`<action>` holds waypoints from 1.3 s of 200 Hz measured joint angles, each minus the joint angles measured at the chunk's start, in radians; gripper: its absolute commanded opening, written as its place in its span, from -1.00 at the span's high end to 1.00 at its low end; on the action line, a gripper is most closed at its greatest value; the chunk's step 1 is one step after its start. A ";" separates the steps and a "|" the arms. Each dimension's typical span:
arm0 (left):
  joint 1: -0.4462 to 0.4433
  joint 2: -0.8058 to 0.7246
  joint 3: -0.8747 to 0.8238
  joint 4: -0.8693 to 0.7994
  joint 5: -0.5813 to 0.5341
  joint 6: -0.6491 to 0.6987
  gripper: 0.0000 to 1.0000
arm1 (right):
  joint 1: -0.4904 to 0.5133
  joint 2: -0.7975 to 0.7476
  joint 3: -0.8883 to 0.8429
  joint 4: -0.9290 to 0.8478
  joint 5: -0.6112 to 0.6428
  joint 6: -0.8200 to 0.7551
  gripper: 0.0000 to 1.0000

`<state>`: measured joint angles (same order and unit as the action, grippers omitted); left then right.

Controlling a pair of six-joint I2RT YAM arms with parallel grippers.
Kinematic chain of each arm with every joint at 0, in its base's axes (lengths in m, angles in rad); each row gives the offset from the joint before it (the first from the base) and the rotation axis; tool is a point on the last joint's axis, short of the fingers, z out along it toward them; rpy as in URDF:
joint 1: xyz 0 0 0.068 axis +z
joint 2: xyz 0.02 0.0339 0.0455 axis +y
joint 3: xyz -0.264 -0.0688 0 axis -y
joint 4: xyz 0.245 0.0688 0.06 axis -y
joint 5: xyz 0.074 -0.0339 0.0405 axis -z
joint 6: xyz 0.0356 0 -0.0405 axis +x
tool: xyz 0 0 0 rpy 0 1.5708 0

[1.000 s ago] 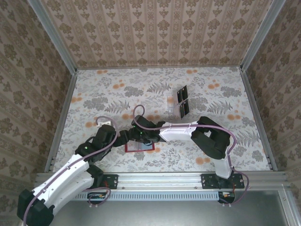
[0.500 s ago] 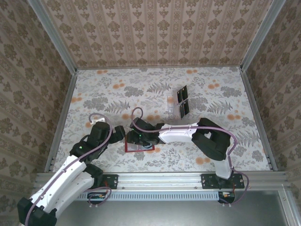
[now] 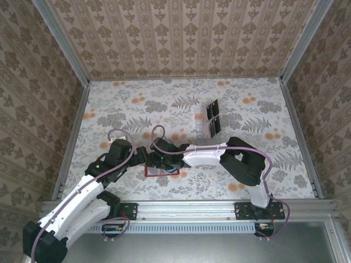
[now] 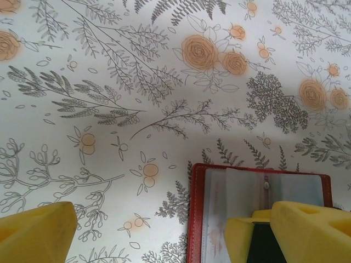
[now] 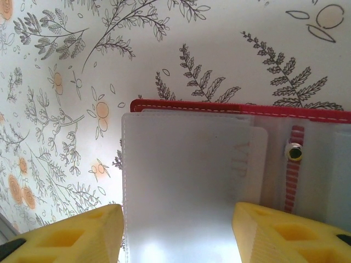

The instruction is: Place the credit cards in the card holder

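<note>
Wallet [image 5: 192, 164], red stitched rim, frosted plastic sleeves

Card holder [image 3: 163, 172]: lies open on the surface [image 3: 109, 118], near the front edge, left of centre.
Rack [image 3: 201, 117]: stands behind and to the right of the card holder, well apart; credit cards [image 3: 214, 118] upright in it.
Left pincer [image 4: 173, 219]: at the holder's left edge, spread wide, one finger over bare surface, one over the holder.
Right pincer [image 5: 176, 211]: above the holder, fingers apart either side of an inner sleeve [image 5: 181, 159].

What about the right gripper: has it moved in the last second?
Yes. The right gripper has crept slightly toward the front over the wallet, drawing farther from the rack.
</note>
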<state>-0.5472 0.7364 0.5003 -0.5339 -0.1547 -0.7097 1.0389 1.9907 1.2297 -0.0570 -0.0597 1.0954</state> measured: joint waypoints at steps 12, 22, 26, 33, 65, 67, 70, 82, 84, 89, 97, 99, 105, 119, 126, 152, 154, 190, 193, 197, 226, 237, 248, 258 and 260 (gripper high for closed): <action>0.000 0.013 0.000 0.008 0.009 0.003 -1.00 | -0.001 -0.002 -0.006 0.003 0.003 -0.003 -0.16; 0.000 0.023 0.000 0.013 0.016 0.003 -1.00 | -0.002 -0.006 -0.011 0.002 0.008 -0.008 -0.16; 0.000 0.027 0.000 0.014 0.020 0.004 -1.00 | -0.003 -0.009 -0.013 0.002 0.012 -0.012 -0.16; 0.000 0.033 0.000 0.018 0.026 0.005 -1.00 | -0.003 -0.013 -0.017 -0.004 0.022 -0.016 -0.16; 0.000 0.058 0.000 0.036 0.047 0.006 -1.00 | -0.021 -0.051 -0.054 -0.040 0.064 -0.027 -0.16; 0.000 0.059 0.000 0.037 0.048 0.007 -1.00 | -0.021 -0.053 -0.056 -0.043 0.065 -0.027 -0.16; 0.000 0.061 0.000 0.039 0.049 0.007 -1.00 | -0.024 -0.057 -0.060 -0.047 0.069 -0.027 -0.16; -0.001 0.068 0.000 0.049 0.055 0.007 -1.00 | -0.034 -0.070 -0.072 -0.061 0.084 -0.034 -0.16; -0.001 0.070 0.000 0.051 0.055 0.006 -1.00 | -0.036 -0.072 -0.074 -0.065 0.086 -0.035 -0.16; -0.002 0.074 0.000 0.055 0.056 0.007 -1.00 | -0.040 -0.076 -0.077 -0.073 0.091 -0.040 -0.16; -0.003 0.081 0.000 0.063 0.058 0.006 -1.00 | -0.045 -0.081 -0.080 -0.082 0.097 -0.046 -0.17; -0.004 0.084 0.000 0.064 0.059 0.007 -1.00 | -0.047 -0.082 -0.080 -0.083 0.099 -0.047 -0.17; -0.008 0.091 0.000 0.070 0.061 0.007 -1.00 | -0.049 -0.085 -0.081 -0.087 0.102 -0.051 -0.17; -0.016 0.108 0.001 0.079 0.065 0.006 -1.00 | -0.053 -0.089 -0.082 -0.093 0.105 -0.069 -0.17; -0.019 0.117 0.001 0.084 0.067 0.007 -1.00 | -0.053 -0.090 -0.083 -0.092 0.103 -0.079 -0.18; -0.024 0.140 0.001 0.100 0.073 0.007 -1.00 | -0.053 -0.106 -0.083 -0.089 0.077 -0.122 -0.19; -0.024 0.141 0.001 0.101 0.074 0.006 -0.99 | -0.053 -0.108 -0.083 -0.089 0.074 -0.126 -0.19; -0.024 0.142 0.002 0.116 0.072 0.006 -1.00 | -0.064 -0.205 -0.080 -0.100 0.047 -0.166 -0.19; -0.023 0.142 0.002 0.117 0.072 0.006 -1.00 | -0.069 -0.216 -0.080 -0.105 0.047 -0.171 -0.19; -0.023 0.142 0.002 0.119 0.072 0.006 -1.00 | -0.074 -0.229 -0.080 -0.109 0.045 -0.174 -0.19; -0.027 0.150 0.002 0.123 0.074 0.009 -0.99 | -0.150 -0.349 -0.080 -0.173 0.066 -0.206 -0.14; -0.027 0.158 0.002 0.124 0.076 0.014 -0.99 | -0.190 -0.388 -0.079 -0.211 0.086 -0.219 -0.11; -0.027 0.170 0.002 0.125 0.079 0.023 -1.00 | -0.235 -0.422 -0.077 -0.256 0.120 -0.241 -0.09; -0.027 0.181 0.002 0.127 0.081 0.029 -1.00 | -0.274 -0.440 -0.071 -0.298 0.149 -0.259 -0.03; -0.027 0.184 0.002 0.128 0.082 0.031 -1.00 | -0.281 -0.443 -0.069 -0.308 0.156 -0.267 -0.03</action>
<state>-0.5747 0.9207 0.5022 -0.4061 -0.0727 -0.6792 0.7578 1.5478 1.1610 -0.3649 0.0967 0.8288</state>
